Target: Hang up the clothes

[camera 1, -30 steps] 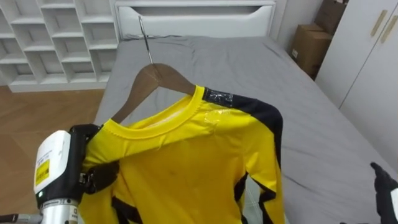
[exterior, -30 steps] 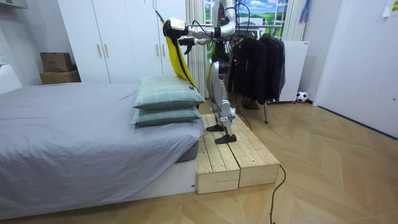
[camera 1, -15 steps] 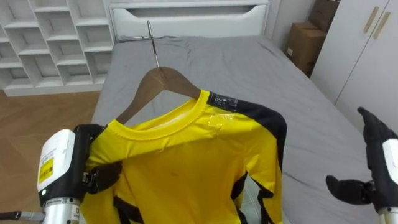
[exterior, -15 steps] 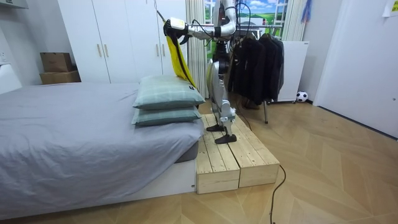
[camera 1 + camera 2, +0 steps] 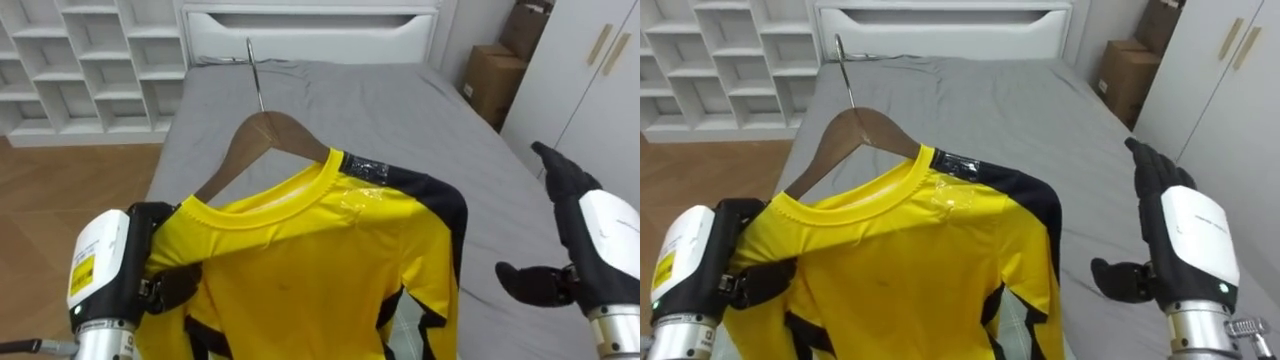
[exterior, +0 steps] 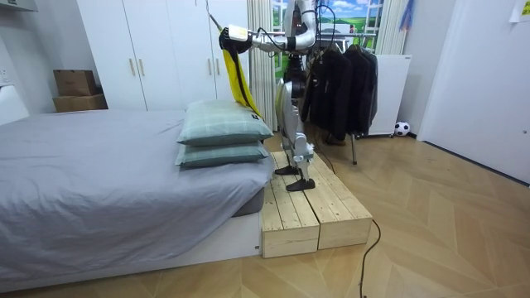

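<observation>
The robot stands on a wooden step beside the bed. It holds a yellow shirt up high in front of itself. The shirt is on a wooden hanger, over the bed.

The left hand has its fingers curled round the shirt at the left shoulder end. The right hand is up on the right, well apart from the shirt. Its fingers are straight and spread wide, and it holds nothing.

I think the job now is to get the shirt ready to go on the rack of dark clothes behind the robot. To do it well, the left hand should hold tight so the shirt does not slide off. The right hand could come in and take the hanger near the top. The wood on the left side looks bare, so the shirt may need a tug there.

The metal hook points up and away from the robot, toward the head of the bed. The hanger's long bar runs left to right and tips down to the left. The shirt hangs down long from it.
</observation>
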`<state>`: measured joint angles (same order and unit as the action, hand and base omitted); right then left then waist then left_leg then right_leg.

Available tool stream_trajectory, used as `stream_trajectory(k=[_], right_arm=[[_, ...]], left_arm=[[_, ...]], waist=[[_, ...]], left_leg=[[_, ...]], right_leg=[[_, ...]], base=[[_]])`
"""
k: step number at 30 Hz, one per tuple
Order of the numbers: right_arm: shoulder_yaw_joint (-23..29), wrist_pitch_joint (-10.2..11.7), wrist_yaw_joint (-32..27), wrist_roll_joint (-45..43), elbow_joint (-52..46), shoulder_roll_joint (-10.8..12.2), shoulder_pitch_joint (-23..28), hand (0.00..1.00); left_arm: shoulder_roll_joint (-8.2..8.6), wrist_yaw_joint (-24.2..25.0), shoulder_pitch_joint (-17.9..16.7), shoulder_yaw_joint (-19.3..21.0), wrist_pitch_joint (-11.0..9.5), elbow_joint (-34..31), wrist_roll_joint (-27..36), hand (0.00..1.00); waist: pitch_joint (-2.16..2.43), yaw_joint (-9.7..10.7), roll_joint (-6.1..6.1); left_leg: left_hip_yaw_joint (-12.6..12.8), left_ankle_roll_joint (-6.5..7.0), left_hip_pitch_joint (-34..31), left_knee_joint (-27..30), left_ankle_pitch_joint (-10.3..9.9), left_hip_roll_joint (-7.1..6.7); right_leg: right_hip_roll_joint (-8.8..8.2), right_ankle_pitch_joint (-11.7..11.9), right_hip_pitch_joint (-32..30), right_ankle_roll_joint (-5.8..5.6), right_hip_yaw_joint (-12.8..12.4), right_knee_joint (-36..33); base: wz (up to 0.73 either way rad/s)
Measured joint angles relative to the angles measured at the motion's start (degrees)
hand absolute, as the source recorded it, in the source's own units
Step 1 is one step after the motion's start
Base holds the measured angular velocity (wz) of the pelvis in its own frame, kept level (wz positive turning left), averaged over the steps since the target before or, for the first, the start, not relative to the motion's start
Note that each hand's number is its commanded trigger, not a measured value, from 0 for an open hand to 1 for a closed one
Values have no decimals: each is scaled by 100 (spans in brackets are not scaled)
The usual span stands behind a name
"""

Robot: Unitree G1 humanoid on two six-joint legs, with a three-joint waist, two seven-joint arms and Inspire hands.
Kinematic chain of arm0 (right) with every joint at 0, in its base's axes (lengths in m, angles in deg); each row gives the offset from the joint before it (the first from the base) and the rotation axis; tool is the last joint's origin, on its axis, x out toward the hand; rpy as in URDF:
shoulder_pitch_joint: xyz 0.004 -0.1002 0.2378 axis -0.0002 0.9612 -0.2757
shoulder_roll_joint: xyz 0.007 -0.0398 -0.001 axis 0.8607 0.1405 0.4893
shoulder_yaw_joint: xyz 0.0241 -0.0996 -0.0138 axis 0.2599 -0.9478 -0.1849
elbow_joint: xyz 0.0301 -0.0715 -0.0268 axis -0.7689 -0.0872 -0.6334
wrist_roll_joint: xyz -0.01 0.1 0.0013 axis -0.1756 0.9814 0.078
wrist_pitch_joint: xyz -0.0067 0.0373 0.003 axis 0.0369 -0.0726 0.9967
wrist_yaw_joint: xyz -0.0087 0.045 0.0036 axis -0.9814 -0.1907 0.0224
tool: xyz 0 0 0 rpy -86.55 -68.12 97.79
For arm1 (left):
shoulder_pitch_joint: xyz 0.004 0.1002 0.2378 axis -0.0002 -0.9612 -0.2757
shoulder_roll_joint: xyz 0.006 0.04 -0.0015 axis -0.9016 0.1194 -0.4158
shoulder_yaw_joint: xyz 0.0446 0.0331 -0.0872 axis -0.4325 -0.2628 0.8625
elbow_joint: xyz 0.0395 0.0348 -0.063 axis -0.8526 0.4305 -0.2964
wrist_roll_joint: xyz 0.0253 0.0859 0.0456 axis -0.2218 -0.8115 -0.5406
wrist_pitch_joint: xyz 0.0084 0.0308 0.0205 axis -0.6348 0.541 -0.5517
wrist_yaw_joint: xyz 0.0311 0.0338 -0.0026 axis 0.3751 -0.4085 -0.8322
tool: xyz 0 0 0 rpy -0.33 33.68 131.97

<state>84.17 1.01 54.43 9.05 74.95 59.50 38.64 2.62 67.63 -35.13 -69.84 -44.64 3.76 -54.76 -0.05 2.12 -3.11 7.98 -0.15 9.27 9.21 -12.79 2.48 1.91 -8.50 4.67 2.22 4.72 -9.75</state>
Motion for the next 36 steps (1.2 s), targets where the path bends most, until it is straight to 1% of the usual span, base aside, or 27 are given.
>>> stream_trajectory(k=[1,5,7,10,16,24,27,33,36], right_arm=[[-61,-56,87,11,-101,-67,-34,0],[-103,-52,317,103,-334,-151,-216,0],[-98,-55,463,172,-342,-187,-378,0],[-98,-57,660,175,-382,-188,-461,0],[-99,-56,1061,166,-433,-188,-631,0],[-100,-53,1311,161,-433,-188,-704,0],[-115,-53,1412,186,-444,-188,-707,0],[-142,-46,1637,659,-536,-188,-732,0],[-213,-46,1716,700,-534,-188,-794,0]], left_arm=[[-9,41,1,-1,1,0,-4,100],[-11,68,14,-3,2,0,-122,100],[-20,77,63,-3,2,0,-192,100],[-19,84,98,-5,2,0,-220,100],[-18,84,125,-7,0,0,-236,100],[-18,84,142,-51,0,1,-397,100],[-18,84,170,-57,0,1,-396,100],[-29,84,298,-96,-14,0,-392,100],[-29,83,322,-100,-16,1,-397,100]], waist=[[-1,-12,1],[-9,-11,-14],[-27,-26,-45],[-33,-64,-69],[-33,-86,-67],[-36,-81,-62],[-37,-89,-61],[-46,-104,-45],[-51,-109,-36]], left_leg=[[-8,0,-4,0,0,1],[-49,0,-5,2,0,-2],[-55,0,-8,5,0,-8],[-63,0,-14,9,0,-14],[-81,0,-64,9,0,-17],[-108,0,-108,8,0,-14],[-117,0,-118,8,0,-14],[-145,0,-142,18,0,-18],[-133,0,-143,19,0,-16]], right_leg=[[-1,0,-1,1,2,1],[-8,0,5,0,20,10],[-19,0,5,0,30,12],[-19,0,6,-1,35,20],[-21,0,-36,-1,51,21],[-25,0,-71,0,93,21],[-36,0,-74,0,159,21],[-45,0,-69,0,185,26],[-43,0,-74,0,197,24]], base=[[0],[2],[0],[0],[0],[0],[1],[4],[0]])
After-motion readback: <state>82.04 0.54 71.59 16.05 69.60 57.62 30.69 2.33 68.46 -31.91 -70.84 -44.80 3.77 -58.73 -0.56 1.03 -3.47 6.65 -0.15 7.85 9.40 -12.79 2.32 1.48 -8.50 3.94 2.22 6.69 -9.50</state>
